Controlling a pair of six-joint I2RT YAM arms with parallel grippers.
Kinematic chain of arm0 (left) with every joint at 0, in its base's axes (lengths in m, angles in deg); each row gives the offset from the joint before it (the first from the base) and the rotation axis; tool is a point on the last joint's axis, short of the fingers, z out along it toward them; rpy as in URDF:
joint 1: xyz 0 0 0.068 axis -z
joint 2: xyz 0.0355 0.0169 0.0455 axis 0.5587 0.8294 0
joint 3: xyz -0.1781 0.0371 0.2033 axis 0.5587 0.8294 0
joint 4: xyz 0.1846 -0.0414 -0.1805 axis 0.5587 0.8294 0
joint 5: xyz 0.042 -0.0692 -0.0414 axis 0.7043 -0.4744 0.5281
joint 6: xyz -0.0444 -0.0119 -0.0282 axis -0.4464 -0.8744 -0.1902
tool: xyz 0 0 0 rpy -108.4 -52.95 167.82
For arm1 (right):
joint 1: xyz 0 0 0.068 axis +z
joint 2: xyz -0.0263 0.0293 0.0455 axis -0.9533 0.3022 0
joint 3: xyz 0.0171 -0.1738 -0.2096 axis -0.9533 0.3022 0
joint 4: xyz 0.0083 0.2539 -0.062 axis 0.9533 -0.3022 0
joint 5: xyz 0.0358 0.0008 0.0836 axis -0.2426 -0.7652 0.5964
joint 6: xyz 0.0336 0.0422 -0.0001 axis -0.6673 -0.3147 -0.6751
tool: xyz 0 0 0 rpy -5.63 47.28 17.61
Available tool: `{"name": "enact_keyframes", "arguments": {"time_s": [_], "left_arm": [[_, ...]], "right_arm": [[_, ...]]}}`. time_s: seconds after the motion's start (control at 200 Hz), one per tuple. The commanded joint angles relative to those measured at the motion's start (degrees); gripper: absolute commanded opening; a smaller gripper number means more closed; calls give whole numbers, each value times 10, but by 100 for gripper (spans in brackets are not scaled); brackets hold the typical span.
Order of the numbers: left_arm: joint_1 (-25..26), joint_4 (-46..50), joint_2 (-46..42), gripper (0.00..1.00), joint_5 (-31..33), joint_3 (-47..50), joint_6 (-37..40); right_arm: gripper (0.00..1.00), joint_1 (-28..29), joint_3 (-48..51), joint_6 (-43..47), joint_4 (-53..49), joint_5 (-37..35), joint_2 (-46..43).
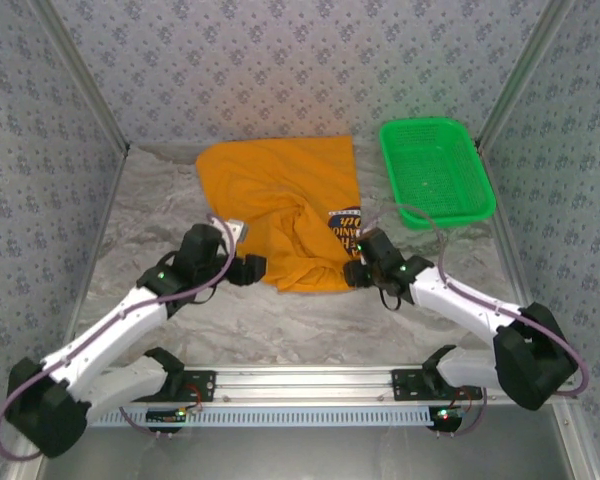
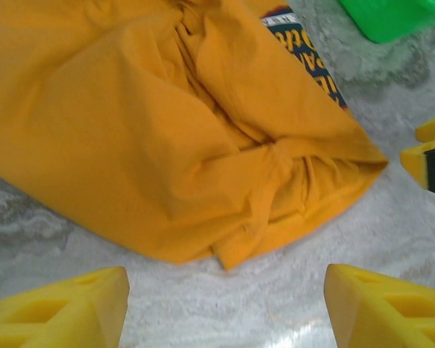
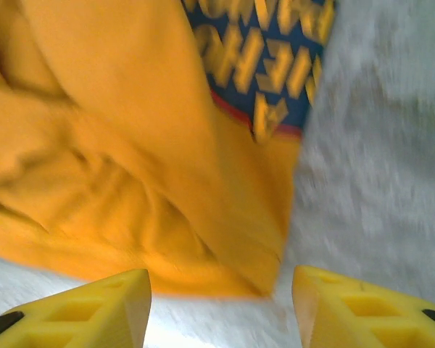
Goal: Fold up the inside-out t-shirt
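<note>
At t-shirt (image 1: 280, 190) near edge: left gripper (image 2: 226, 279), right gripper (image 3: 221, 279) agape, gripping nothing.

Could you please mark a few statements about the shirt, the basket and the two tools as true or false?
1. The t-shirt lies on the table, outside the green basket. True.
2. The left tool is shut on the shirt's hem. False: its jaws stand wide apart over bare table, and the shirt's edge lies just ahead of them.
3. The chest print shows at the shirt's edge nearest the right tool. True.
4. In the top view, the basket sits left of the shirt. False: it sits to the shirt's right, near the far right corner.
5. The shirt is folded into a neat rectangle. False: its near part is bunched and creased.
</note>
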Motion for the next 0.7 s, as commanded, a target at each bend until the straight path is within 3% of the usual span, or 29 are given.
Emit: {"name": "enact_keyframes", "arguments": {"time_s": [0.0,0.13,0.24,0.32,0.37,0.405,0.44,0.485,0.595,0.66,0.695], "left_arm": [[-7,4,89,72,62,-64,-48],[-19,-32,211,68,41,-119,-94],[-28,-81,286,64,43,-128,-153],[-38,-83,337,64,48,-154,-190],[-37,-78,365,63,46,-171,-195],[-34,-83,376,55,47,-172,-195],[-31,-90,373,38,65,-159,-201],[-26,-122,352,22,86,-117,-198],[-27,-107,281,14,74,-47,-155],[-28,-60,246,11,61,-22,-130],[-30,-42,230,11,39,-12,-117]], "right_arm": [[57,-11,-90,41,21,33,69],[58,-7,-163,30,51,82,177],[63,18,-133,-32,147,36,239],[60,20,-125,-69,156,13,284],[47,15,-114,-83,159,18,294],[23,9,-94,-96,172,34,286],[0,8,-54,-111,208,54,264],[0,8,4,-139,257,82,218],[0,7,55,-159,165,81,96],[12,0,60,-154,96,52,49],[23,-11,57,-148,57,49,31]]}}
